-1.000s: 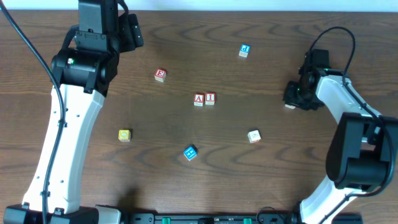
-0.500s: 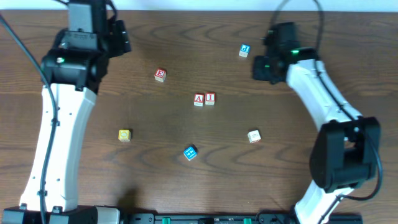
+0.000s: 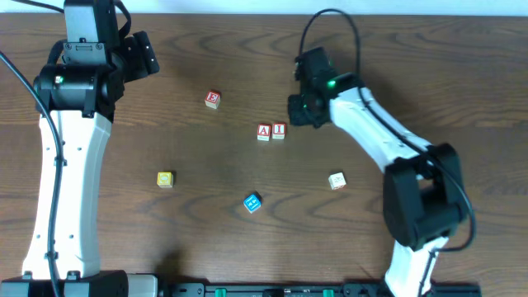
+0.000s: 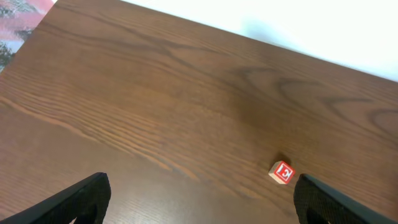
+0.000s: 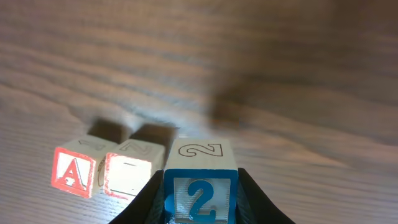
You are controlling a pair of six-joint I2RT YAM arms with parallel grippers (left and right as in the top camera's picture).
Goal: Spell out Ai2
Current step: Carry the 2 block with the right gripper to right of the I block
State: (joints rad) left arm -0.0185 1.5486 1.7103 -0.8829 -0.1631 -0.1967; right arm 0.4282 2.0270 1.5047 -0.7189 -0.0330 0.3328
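Observation:
A red "A" block (image 3: 263,132) and a red "I" block (image 3: 279,130) sit side by side at the table's middle. They also show in the right wrist view, the A block (image 5: 73,170) left of the I block (image 5: 129,174). My right gripper (image 3: 300,110) is shut on a blue "2" block (image 5: 200,183), just right of the I block. The arm hides the 2 block in the overhead view. My left gripper (image 4: 199,199) is open and empty, above bare table at the far left.
A red "E" block (image 3: 213,100) lies left of the pair and shows in the left wrist view (image 4: 282,172). A yellow block (image 3: 165,179), a blue block (image 3: 252,202) and a pale block (image 3: 337,181) lie nearer the front.
My right arm swung left from the right side, past another blue block at the back, to beside the I block; the arm now hides that other blue block. The left arm drifted left.

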